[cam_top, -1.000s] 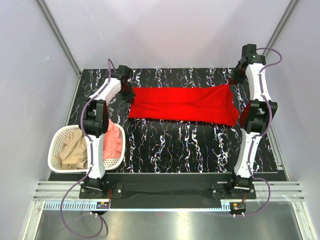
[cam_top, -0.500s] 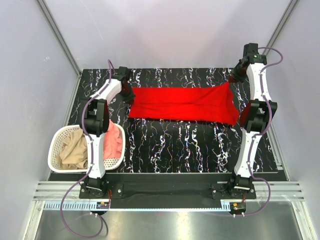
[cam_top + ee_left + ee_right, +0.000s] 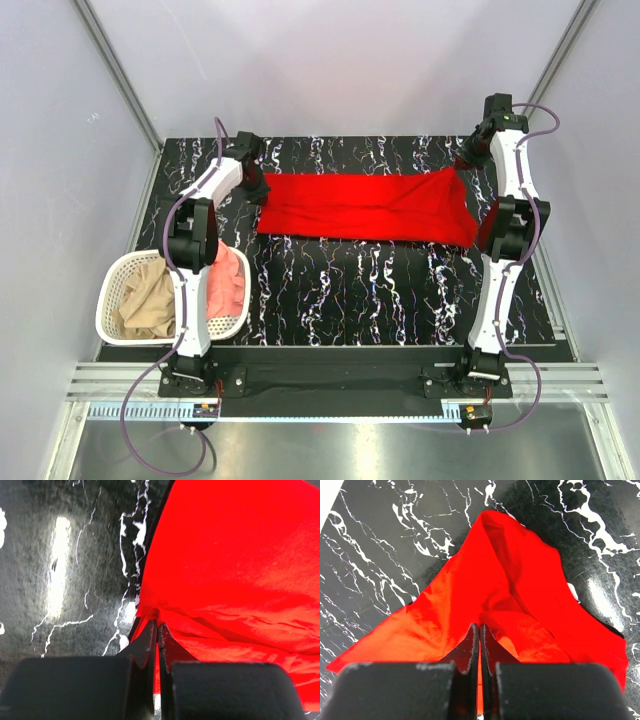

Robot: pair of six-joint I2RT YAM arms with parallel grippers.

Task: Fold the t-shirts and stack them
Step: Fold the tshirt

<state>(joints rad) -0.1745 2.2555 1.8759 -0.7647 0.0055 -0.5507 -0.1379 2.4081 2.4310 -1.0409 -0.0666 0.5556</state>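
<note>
Shirt (image 3: 365,208) in bright red lies stretched across the far half of a black marbled table (image 3: 350,290). The left gripper (image 3: 158,625) and right gripper (image 3: 480,626) each pinch one end. A tan shirt (image 3: 148,300) and pink shirt (image 3: 228,285) fill a white basket (image 3: 110,300) at near left.

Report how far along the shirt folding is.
Done: nothing is stacked yet, and no finished fold shows on the table. In hand: the red shirt lies stretched into a long band, with the left gripper and the right gripper each shut on one end. Left: finish that fold, then do the tan shirt and the pink shirt, both crumpled in the basket.
</note>
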